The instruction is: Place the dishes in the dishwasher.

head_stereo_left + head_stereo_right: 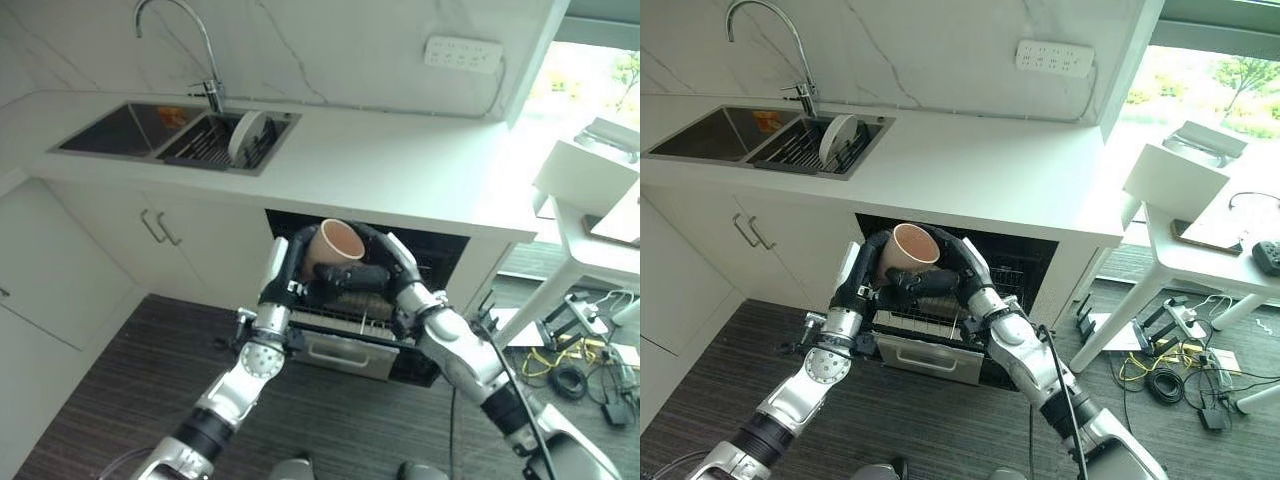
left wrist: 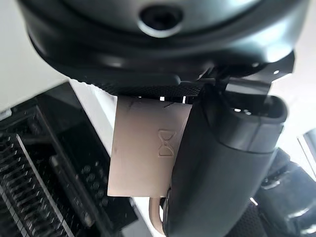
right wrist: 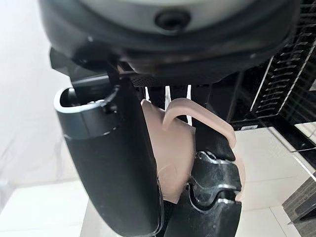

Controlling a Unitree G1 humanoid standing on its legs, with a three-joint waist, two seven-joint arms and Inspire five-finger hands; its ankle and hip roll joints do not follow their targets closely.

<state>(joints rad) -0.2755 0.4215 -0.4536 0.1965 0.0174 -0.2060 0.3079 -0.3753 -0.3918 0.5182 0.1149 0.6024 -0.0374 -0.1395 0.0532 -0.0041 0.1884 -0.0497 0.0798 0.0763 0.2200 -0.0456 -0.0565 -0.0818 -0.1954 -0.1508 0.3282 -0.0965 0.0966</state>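
While the left hand is holding the beige mug [image 1: 335, 246] above the pulled-out dishwasher rack [image 1: 925, 322], the left hand [image 1: 296, 262] is curling behind it and the right hand [image 1: 352, 279] is closing in on its front. Loosening the left hand early could tip the mug onto the tines. Behind the mug, the countertop edge [image 1: 400, 215] is leaving little room; the near side stands open.
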